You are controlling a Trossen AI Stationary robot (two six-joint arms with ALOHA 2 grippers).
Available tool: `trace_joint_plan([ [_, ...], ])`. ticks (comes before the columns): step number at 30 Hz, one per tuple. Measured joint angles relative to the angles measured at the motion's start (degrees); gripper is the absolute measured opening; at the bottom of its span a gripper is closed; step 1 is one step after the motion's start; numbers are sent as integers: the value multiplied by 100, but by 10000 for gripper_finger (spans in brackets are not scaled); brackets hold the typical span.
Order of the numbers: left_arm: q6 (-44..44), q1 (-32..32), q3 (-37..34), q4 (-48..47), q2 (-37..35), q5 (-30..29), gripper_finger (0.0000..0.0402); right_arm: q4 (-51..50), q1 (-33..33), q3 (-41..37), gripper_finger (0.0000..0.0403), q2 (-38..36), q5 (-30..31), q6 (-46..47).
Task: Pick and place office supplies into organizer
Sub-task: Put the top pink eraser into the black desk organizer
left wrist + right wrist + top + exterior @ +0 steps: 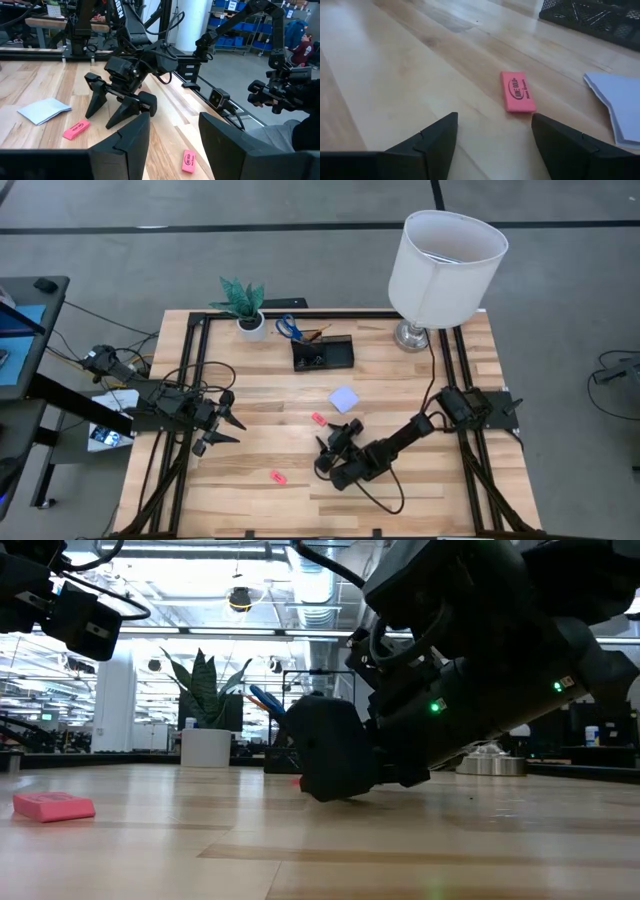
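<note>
**Right pincer low beside a pink eraser, left pincer waiting at the worktop's left**

From above, we see the right pincer (pixel 332 446) down near the middle of the pale wooden plank worktop (pixel 250 500), fingers parted and empty. A small pink eraser (pixel 318 418) lies just beyond its fingertips, toward the far edge. The lavender note pad (pixel 344 399), a flat square, lies a little farther on, and beyond that stands the black mesh organizer (pixel 322 354), with blue-handled scissors (pixel 288 328) and an orange pencil (pixel 318 332) sticking out of its taller section. A second pink eraser (pixel 278 477) lies apart toward the near edge. The left pincer (pixel 222 423) hangs at the left side, partly open and holding nothing. A white plant pot (pixel 252 326) and a white-shaded lamp (pixel 445 265) stand at the far edge.

At table height, we find the right arm's dark bulk almost on the wood, and the second eraser (pixel 54 806) a blunt slab lying flat at the left.

Through the left wrist camera, we see the right pincer (pixel 107 107) with both tapered fingertips pointed down at the planks, the nearer eraser (pixel 76 129) just beside them and the note pad (pixel 44 109) close behind.

Through the right wrist camera, the eraser (pixel 517 91), a rounded rectangle with stamped lettering, lies ahead of the open gap between the fingers, not touching either. The note pad's corner (pixel 619 102) and the organizer's mesh (pixel 597 16) lie past it.
</note>
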Motion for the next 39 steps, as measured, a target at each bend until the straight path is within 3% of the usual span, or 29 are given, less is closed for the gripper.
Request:
trace_joint_plan([
  [35, -2, 0, 0, 2, 0, 0, 163, -145, -324, 0, 250, -28, -171, -69],
  [39, -2, -1, -2, 2, 0, 0, 163, 28, -387, -3, 250, -26, -226, -412],
])
